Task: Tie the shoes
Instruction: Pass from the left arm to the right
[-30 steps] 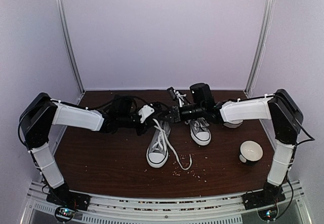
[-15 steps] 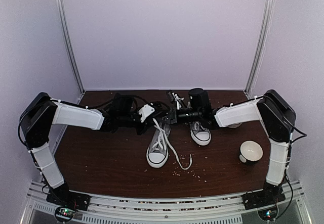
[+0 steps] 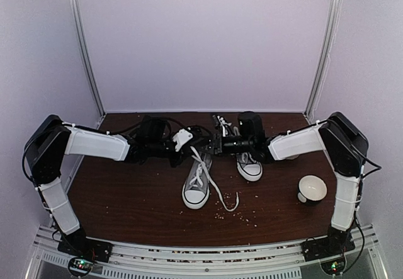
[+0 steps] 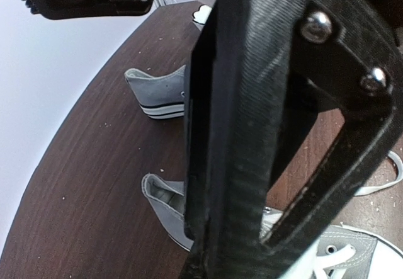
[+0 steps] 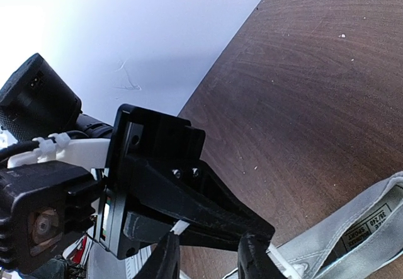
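Note:
Two grey shoes with white toe caps stand mid-table, one nearer me [image 3: 196, 187] and one further right [image 3: 249, 164]. A loose white lace [image 3: 225, 200] trails from the nearer shoe onto the table. Over that shoe's heel end my left gripper [image 3: 203, 145] is shut on a white lace [image 5: 179, 228]. My right gripper [image 3: 218, 143] faces it tip to tip. In the right wrist view its dark fingers [image 5: 165, 257] stand apart on either side of the left gripper's black finger [image 5: 189, 203]. The left wrist view is mostly filled by its own shut fingers [image 4: 208, 247], with both shoes' grey heels [image 4: 160, 93] behind.
A white cup [image 3: 312, 189] stands at the right, near the right arm. Crumbs [image 3: 245, 216] are scattered on the brown table [image 3: 126, 197] in front of the shoes. Walls close the table in at the back and both sides.
The right gripper has turned a little, almost on the spot. The left arm has stayed where it was.

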